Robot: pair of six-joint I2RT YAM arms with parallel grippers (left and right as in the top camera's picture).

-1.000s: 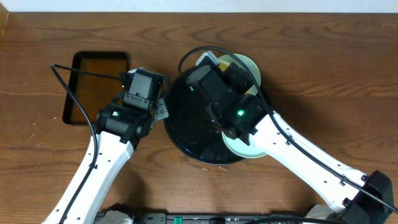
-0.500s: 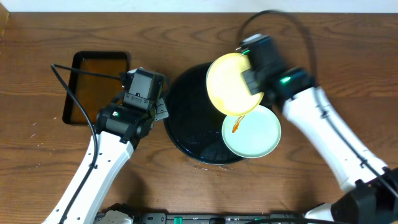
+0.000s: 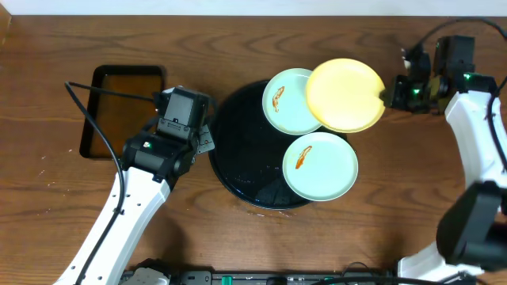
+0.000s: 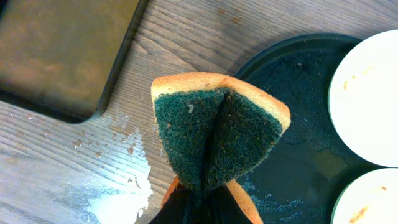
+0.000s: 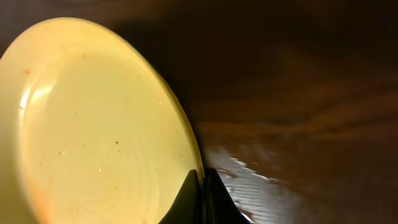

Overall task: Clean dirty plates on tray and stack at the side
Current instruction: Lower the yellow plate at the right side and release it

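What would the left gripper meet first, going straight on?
The left gripper holds a sponge; that would likely touch the black tray's rim or the wooden table beside it; depth unclear.

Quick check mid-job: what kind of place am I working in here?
Probably a staged dishwashing bench rather than a real kitchen: a bare wooden table, sauce-smeared plates on a round black tray, a folded scouring sponge, and no sink in view.

Left arm [image 3: 119, 207] angles toward centre, jaws clamped; right arm [image 3: 475, 131] extends along the right edge, jaws pinched shut.
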